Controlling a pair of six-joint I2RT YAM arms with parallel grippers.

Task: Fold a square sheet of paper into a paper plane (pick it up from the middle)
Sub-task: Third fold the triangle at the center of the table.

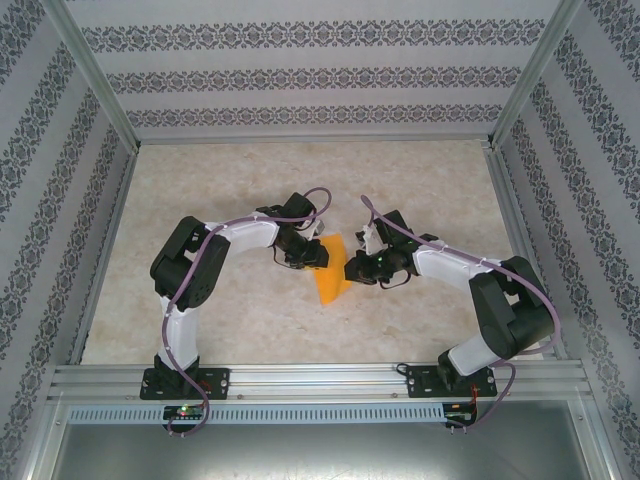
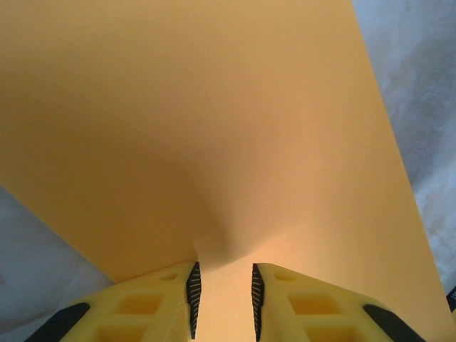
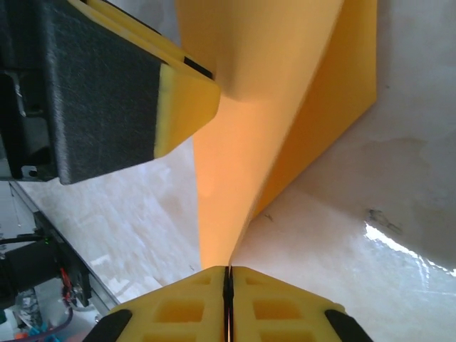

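The square sheet of paper is orange-yellow and lies bent on the middle of the table, between both grippers. My left gripper presses it down from the left. In the left wrist view the sheet puckers into the narrow gap of the left gripper. My right gripper reaches in from the right. In the right wrist view the right gripper is closing on the lower edge of the sheet, and a left finger presses the paper's top.
The marbled table lies under the paper. A metal frame rail runs along the near edge and patterned walls close in the sides and back. Both arms bend inward over the table's centre.
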